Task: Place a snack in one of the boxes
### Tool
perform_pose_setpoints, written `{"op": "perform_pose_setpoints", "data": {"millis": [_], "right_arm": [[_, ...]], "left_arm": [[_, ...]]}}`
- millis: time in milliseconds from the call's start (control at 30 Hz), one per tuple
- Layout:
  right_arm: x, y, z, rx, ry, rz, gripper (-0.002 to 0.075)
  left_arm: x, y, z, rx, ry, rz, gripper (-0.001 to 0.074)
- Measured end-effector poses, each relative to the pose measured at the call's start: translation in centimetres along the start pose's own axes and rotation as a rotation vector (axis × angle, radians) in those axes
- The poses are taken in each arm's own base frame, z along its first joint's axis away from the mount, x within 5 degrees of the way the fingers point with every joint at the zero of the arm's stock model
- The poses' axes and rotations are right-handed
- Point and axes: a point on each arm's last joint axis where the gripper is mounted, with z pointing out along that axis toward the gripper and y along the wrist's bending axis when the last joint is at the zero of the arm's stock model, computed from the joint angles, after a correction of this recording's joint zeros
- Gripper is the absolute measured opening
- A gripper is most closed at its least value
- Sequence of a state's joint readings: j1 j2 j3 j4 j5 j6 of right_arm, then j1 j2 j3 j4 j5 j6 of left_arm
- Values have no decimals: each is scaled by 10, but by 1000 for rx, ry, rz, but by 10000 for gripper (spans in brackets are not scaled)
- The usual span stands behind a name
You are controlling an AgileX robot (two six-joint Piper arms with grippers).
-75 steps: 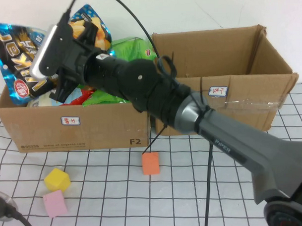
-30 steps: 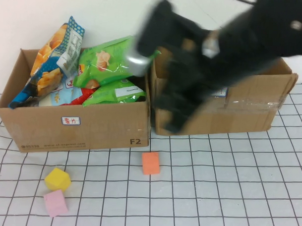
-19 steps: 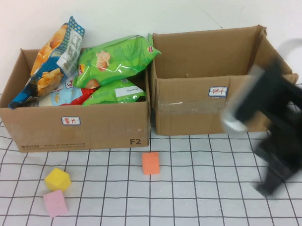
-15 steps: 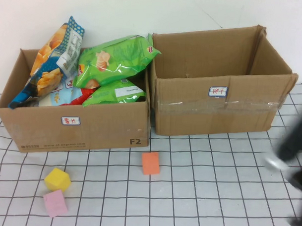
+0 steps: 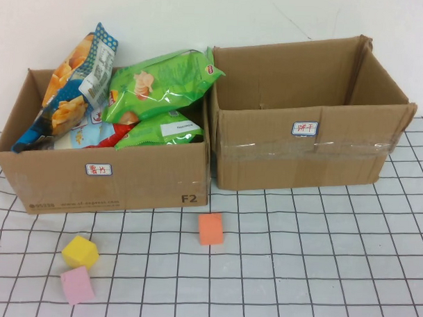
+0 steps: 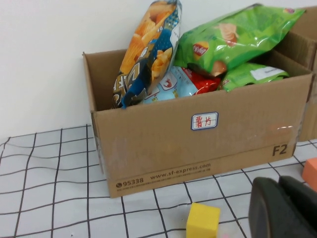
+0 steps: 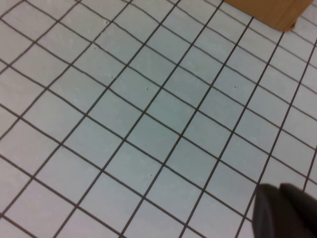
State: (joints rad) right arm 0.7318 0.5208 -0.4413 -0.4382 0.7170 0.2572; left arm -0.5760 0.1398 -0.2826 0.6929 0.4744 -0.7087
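The left cardboard box (image 5: 127, 180) is full of snack bags: a blue-and-orange chip bag (image 5: 79, 77) stands up at its left end, with green bags (image 5: 162, 84) beside it. The right cardboard box (image 5: 302, 151) shows no snack inside. Neither arm shows in the high view. My left gripper (image 6: 280, 206) is shut and empty, high over the table in front of the left box (image 6: 198, 144). My right gripper (image 7: 282, 210) is shut and empty above the bare grid table, with a corner of a box (image 7: 267, 10) far from it.
An orange cube (image 5: 210, 229), a yellow cube (image 5: 80, 251) and a pink cube (image 5: 77, 285) lie on the grid table in front of the left box. The yellow cube (image 6: 203, 221) is well below my left gripper. A white wall stands behind the boxes.
My right arm was stretched over the left box with its gripper at the blue bag. It swung right and down and left the high view. The bag stays in the left box.
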Motion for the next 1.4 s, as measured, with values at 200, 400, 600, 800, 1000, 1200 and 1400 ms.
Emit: {"op": "perform_pose_setpoints", "data": {"millis": [200,400,600,800,1000,1200,1400], "right_arm": [[7,-1,-3,2,-20,7,0],[7,-1,-3,3,-14,7,0],[8,-1,-3,3,-13,7,0],[8,-1,-3,5,-12,6,0],[7,5,-4,-44,-27,-41,0],[7,5,-4,-44,-28,-41,0],[7,5,-4,-44,-28,-41,0]], "left_arm": [[0,0,0,-3,0,8,-1],[1,0,0,-4,1,11,-1],[2,0,1,-5,2,12,-1],[6,-1,1,7,13,-8,-1],[12,2,-8,-32,-3,-85,-1],[33,-1,-10,-99,10,-79,-1],[68,-3,5,-130,63,-112,-1]]}}
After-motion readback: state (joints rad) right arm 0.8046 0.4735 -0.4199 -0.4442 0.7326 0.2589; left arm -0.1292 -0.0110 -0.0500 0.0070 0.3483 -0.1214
